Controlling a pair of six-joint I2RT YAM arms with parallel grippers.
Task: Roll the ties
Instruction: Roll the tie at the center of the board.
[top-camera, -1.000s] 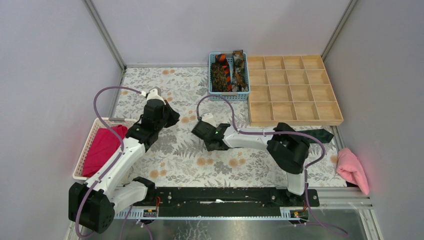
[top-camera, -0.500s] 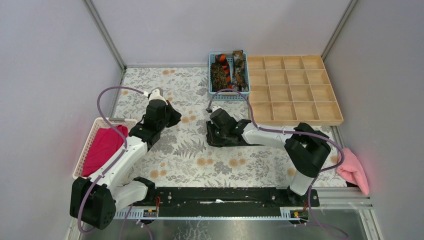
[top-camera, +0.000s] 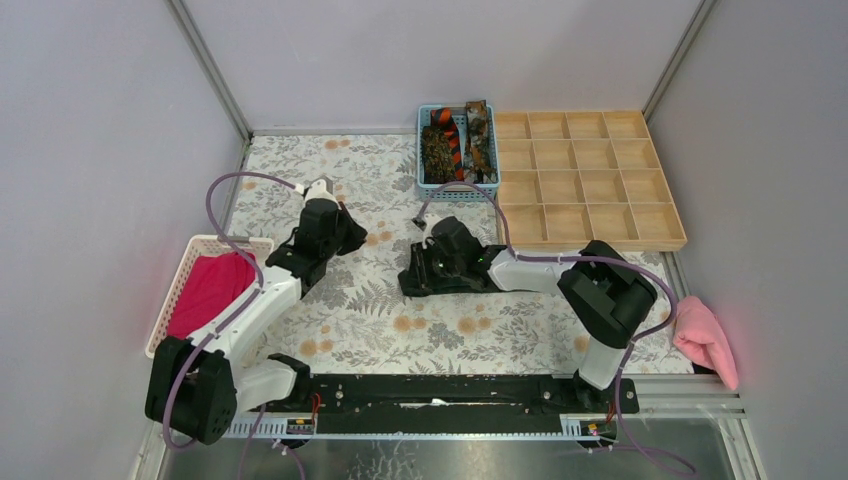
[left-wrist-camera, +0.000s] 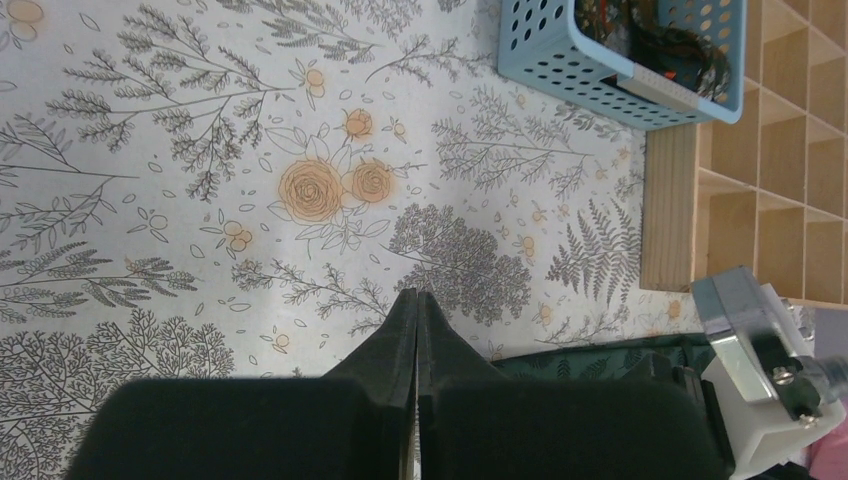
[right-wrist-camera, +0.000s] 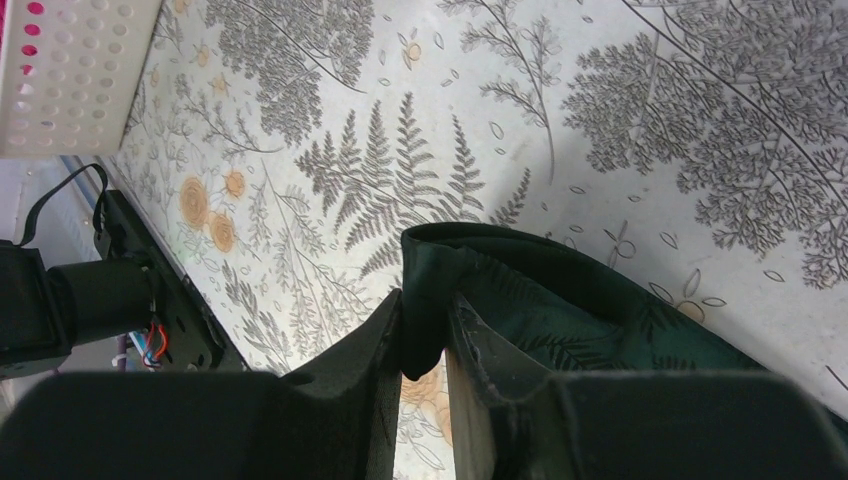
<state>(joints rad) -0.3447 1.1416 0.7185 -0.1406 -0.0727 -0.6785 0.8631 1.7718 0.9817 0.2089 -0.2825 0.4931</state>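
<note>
A dark green tie with a leaf pattern (right-wrist-camera: 590, 320) lies on the floral table. My right gripper (right-wrist-camera: 425, 330) is part open around its folded end, which hangs between the fingers. In the top view the right gripper (top-camera: 412, 278) is at mid-table, and the tie (top-camera: 432, 285) is mostly hidden under the arm. My left gripper (left-wrist-camera: 416, 300) is shut and empty, just left of the tie (left-wrist-camera: 600, 355); it also shows in the top view (top-camera: 356, 238). A mottled brown tie (top-camera: 437, 150), a striped orange-and-black tie (top-camera: 452, 138) and another mottled tie (top-camera: 480, 140) lie in the blue basket (top-camera: 424, 182).
A wooden compartment tray (top-camera: 585, 180) stands at the back right, next to the blue basket (left-wrist-camera: 560, 55). A white basket (top-camera: 178, 282) holding a magenta cloth (top-camera: 205, 290) is at the left. A pale pink cloth (top-camera: 705, 340) lies off the table's right edge.
My right wrist has swung towards the back and turned, with the tie's end in it, and the tie's right part no longer shows. My left gripper has shifted slightly right.
</note>
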